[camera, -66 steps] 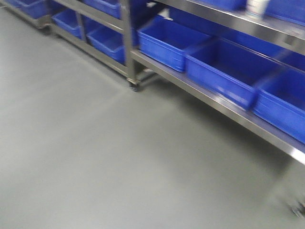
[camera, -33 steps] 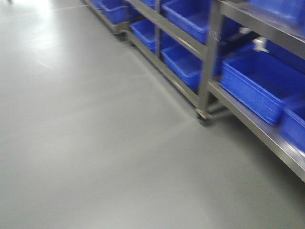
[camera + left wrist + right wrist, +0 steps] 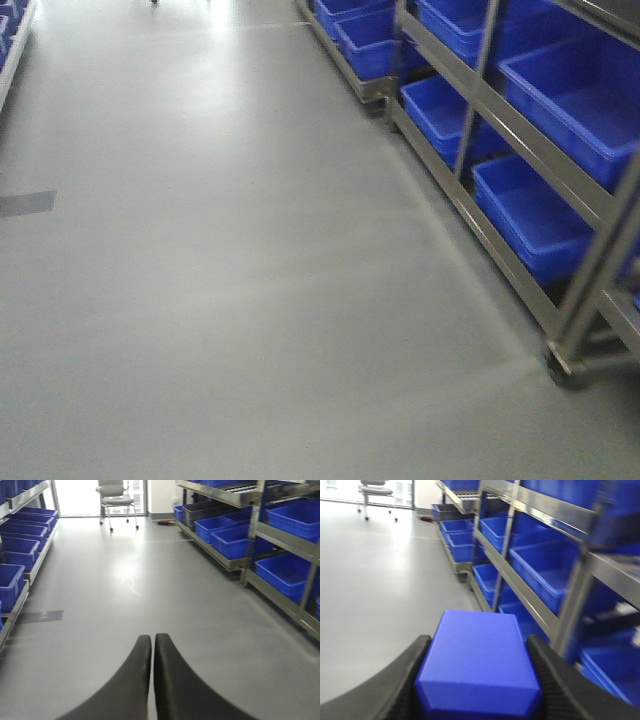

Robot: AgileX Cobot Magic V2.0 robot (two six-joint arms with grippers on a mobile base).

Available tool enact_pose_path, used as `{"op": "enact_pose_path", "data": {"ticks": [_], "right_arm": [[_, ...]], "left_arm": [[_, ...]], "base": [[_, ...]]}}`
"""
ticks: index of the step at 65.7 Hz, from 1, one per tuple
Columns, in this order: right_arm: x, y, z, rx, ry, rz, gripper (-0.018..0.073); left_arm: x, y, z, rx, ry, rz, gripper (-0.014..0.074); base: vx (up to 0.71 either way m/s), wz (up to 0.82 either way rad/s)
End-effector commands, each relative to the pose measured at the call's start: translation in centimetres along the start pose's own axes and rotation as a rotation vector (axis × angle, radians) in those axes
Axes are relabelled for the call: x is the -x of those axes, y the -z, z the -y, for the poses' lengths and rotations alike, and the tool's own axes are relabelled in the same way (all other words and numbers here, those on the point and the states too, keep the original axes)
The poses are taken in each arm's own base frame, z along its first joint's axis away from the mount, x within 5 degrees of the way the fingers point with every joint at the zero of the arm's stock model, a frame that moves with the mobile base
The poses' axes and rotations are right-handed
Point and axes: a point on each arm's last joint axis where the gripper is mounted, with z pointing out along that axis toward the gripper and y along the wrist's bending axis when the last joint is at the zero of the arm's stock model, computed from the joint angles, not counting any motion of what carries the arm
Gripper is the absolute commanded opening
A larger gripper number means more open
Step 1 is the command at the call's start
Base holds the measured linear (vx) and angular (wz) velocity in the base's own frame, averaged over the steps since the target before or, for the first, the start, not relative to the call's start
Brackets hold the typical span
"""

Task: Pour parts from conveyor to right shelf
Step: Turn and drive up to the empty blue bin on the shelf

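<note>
Right gripper [image 3: 478, 639], right wrist view: clamped on one blue part [image 3: 477, 675]; stud unseen, lower edge cropped; right shelf [image 3: 517, 581] close alongside.
Left wrist view: left gripper [image 3: 152, 642] closed, empty.
Front view: swung from shelf face to aisle; crates [image 3: 565, 88] blurred; conveyor absent. Likely carrying stage.

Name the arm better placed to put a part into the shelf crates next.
Right. The right pincer grips the blue block, with the shelf crates just beyond. The left pincer is shut, holding nothing, facing along the aisle.
</note>
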Motion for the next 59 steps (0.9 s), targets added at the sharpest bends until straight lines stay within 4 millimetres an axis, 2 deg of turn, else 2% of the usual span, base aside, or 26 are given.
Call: {"op": "enact_pose_path", "data": {"ticks": [1, 59], "right_arm": [[1.42, 0.18, 0.38, -0.033, 0.006, 0.087, -0.0005], [1.39, 0.18, 0.37, -0.032, 0.006, 0.083, -0.0005]], "left_arm": [[1.38, 0.30, 0.07, -0.008, 0.016, 0.106, -0.0006], [1.38, 0.30, 0.07, -0.008, 0.016, 0.106, -0.0006]], "base": [[0.74, 0.35], [0.73, 0.27]]}}
